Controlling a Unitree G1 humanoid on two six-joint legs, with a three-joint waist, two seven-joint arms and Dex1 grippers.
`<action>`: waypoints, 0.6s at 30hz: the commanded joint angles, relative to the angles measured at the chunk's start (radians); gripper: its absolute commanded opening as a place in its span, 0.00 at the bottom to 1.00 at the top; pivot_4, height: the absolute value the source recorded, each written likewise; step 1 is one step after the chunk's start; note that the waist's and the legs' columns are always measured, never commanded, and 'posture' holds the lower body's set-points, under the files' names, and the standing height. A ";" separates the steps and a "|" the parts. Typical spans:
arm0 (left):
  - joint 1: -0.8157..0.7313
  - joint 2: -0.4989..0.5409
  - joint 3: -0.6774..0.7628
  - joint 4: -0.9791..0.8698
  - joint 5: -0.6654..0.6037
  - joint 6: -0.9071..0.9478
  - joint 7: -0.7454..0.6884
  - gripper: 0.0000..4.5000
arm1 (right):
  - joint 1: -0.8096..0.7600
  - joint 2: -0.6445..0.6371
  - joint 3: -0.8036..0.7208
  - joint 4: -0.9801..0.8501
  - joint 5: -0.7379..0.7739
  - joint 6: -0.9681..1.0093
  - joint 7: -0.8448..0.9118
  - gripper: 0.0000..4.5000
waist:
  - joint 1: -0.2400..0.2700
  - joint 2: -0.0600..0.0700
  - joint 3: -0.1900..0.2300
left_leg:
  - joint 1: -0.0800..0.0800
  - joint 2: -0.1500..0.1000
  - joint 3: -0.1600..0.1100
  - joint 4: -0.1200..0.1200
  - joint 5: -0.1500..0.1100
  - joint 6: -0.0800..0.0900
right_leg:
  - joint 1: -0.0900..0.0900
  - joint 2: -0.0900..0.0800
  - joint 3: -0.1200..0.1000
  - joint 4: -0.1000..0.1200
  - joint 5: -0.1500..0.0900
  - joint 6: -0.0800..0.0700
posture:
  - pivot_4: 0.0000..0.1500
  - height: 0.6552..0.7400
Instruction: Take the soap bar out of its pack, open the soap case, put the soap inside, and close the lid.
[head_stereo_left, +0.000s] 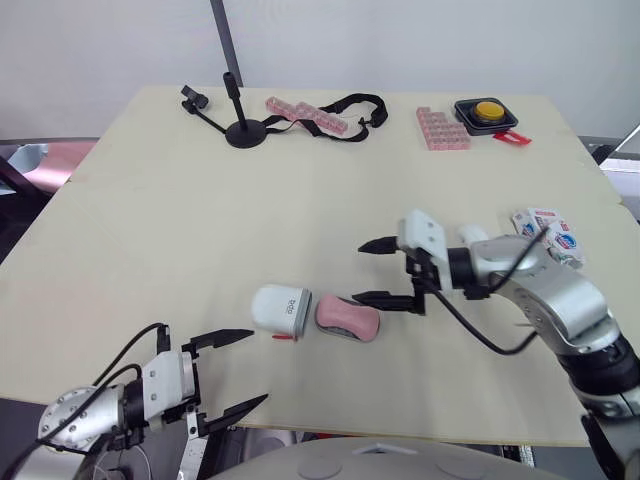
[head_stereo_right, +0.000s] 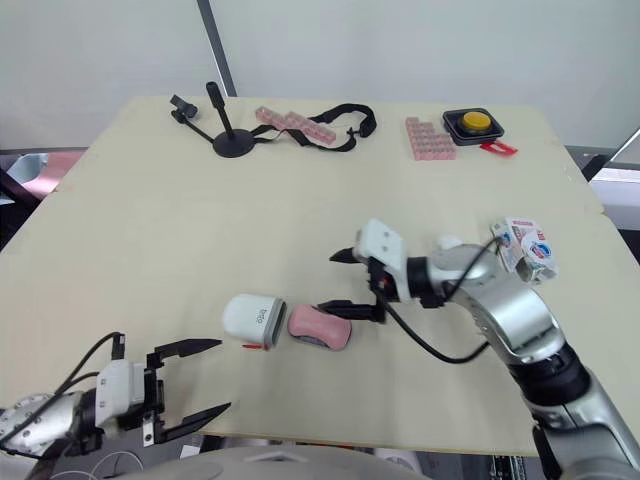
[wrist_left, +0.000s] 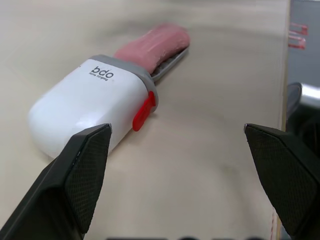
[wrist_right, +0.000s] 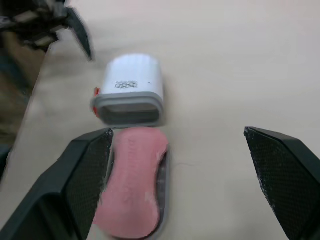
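The pink soap bar (head_stereo_left: 348, 317) lies on a grey base (wrist_right: 161, 187) near the table's front middle. Just to its left lies the white case lid (head_stereo_left: 280, 309) with a grey rim and a red latch (wrist_left: 142, 110). My right gripper (head_stereo_left: 388, 272) hovers open just right of the soap, one finger near it, nothing held. My left gripper (head_stereo_left: 232, 370) is open at the table's front edge, left of and nearer than the lid. The torn soap pack (head_stereo_left: 549, 234) lies at the right edge of the table.
At the far side of the table (head_stereo_left: 200, 220) stand a small black stand (head_stereo_left: 243, 126), a black strap (head_stereo_left: 350, 107) with pink trays (head_stereo_left: 300, 111), another pink tray (head_stereo_left: 441, 128) and a yellow button box (head_stereo_left: 486, 112).
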 joint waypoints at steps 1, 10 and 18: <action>-0.063 0.054 0.030 0.008 -0.051 0.025 -0.055 1.00 | 0.085 0.011 -0.084 0.043 0.065 -0.198 0.137 0.99 | -0.002 0.000 0.000 | 0.000 0.000 0.000 0.000 0.000 0.000 | 0.000 0.000 0.000 0.000 0.000 0.000 | 1.00 0.98; -0.338 0.172 -0.026 0.067 -0.061 0.232 -0.156 1.00 | 0.194 0.004 -0.095 0.242 -0.003 -0.583 0.333 0.99 | -0.019 -0.001 -0.001 | 0.000 0.000 0.001 0.001 -0.001 0.006 | -0.001 0.000 -0.001 0.003 0.000 -0.001 | 1.00 0.98; -0.567 0.183 -0.138 0.143 0.018 0.316 -0.221 1.00 | 0.197 0.016 -0.091 0.222 0.012 -0.580 0.288 0.99 | -0.014 -0.001 -0.001 | -0.001 -0.001 0.000 0.002 0.001 0.003 | -0.001 0.000 -0.002 0.003 0.000 -0.001 | 1.00 0.98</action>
